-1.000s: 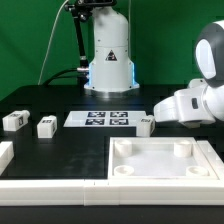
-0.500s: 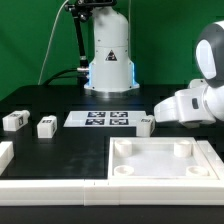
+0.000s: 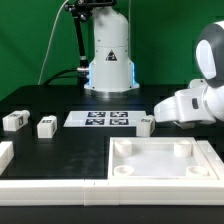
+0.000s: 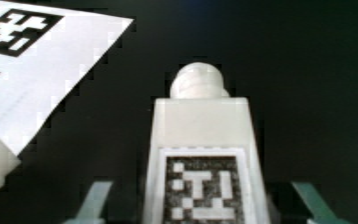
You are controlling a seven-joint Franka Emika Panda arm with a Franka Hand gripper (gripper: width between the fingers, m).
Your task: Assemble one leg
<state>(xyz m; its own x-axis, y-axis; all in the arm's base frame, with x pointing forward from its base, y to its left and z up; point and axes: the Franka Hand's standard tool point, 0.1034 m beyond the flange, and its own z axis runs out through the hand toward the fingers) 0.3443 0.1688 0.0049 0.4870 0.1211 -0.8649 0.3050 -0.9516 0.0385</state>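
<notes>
Pickup of the leg [image 4: 202,150] looks to be the step in hand: the end effector [image 4: 202,205] stands with its jaws closed on the leg, one of the fingers [image 4: 98,200] on each side of the block, so it is clamped now. In the exterior view the leg [image 3: 145,125] lies on the desk [image 3: 60,150] farther right than another leg beside the end of the marker board [image 3: 100,118], near the far rim of the tray-like piece [image 3: 115,170], with the end effector [image 3: 152,119] right at it. Three other legs [image 3: 46,126] sit well apart, toward the exterior view's left. The next move, as I judge it, calls for lifting the leg clear without dragging it against the marker board [image 4: 43,70]. Seen from the wrist, the leg's long axis runs straight out from between the jaws, its tagged face turned toward the camera and its rounded peg [image 4: 199,82] pointing away from the end effector; whether the block rests flat or slightly tilted I cannot tell
</notes>
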